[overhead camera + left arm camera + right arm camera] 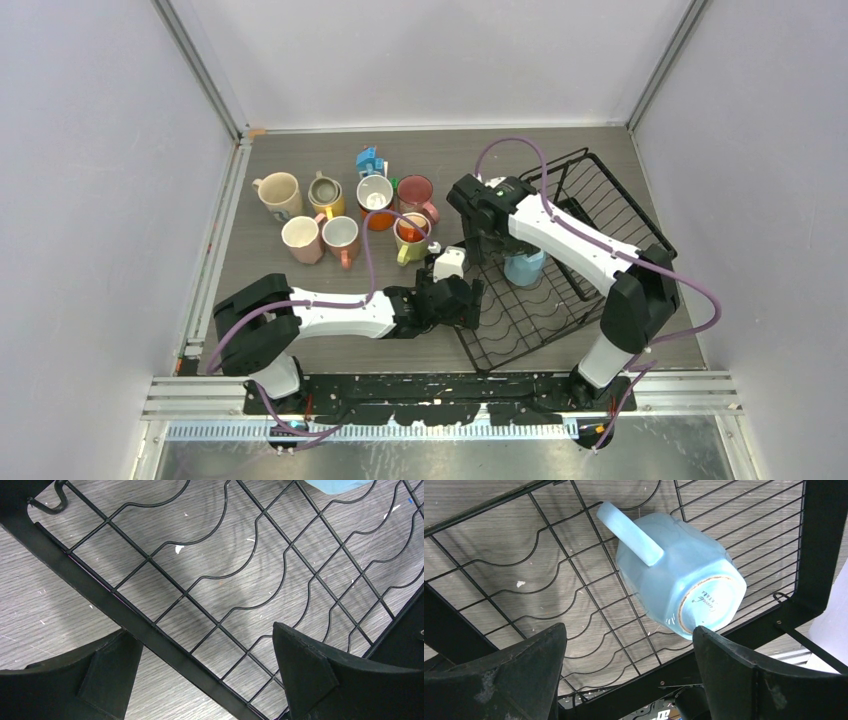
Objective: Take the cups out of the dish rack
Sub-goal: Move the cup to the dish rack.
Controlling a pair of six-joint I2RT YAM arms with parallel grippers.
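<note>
Our right gripper (628, 635) is wide open and empty. The blue mug (674, 575) looks smooth and breakable; we'd grab its handle (631, 532).

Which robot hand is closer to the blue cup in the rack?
Right. The right gripper hangs open just above the blue cup, which stands upside down in the dish rack. The left gripper is over the rack's edge, farther off.
</note>
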